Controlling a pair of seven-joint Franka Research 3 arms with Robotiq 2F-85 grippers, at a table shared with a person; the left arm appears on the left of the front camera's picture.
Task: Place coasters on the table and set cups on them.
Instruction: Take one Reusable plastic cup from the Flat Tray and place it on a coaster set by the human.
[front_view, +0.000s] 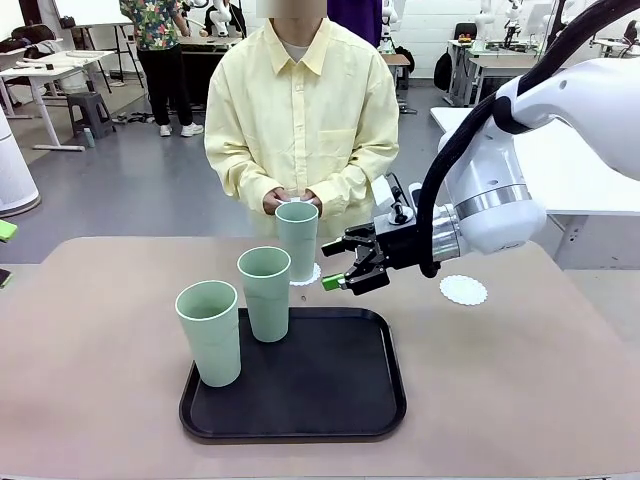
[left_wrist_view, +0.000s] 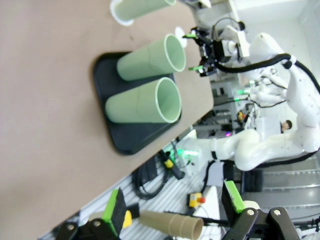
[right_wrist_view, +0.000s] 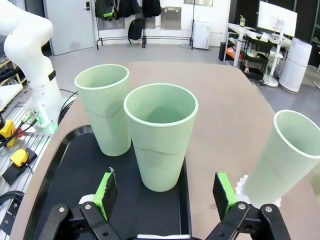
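step (judged): fetching second cup | right gripper (front_view: 340, 266) jaws apart, mid-frame beside middle cup (front_view: 265, 292) on tray (front_view: 300, 420) | far cup (front_view: 297, 238) sits on coaster (front_view: 310, 275), upper centre | bare coaster (front_view: 463, 290) centre-right | left gripper (left_wrist_view: 175, 197) apart | next: clamp middle cup, lift clear

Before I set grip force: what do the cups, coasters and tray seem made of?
The cups: likely plastic, matte; even mint colour, no glare. The coasters: apparently thin paper; white, lacy scalloped edges. The tray: probably plastic; smooth black, faint sheen.

Mint-green cups (right_wrist_view: 160, 135), black tray (right_wrist_view: 60, 190), white lacy coaster (front_view: 463, 290), tan table (front_view: 520, 380), green pads (right_wrist_view: 106, 192) on black right gripper (right_wrist_view: 165, 190).
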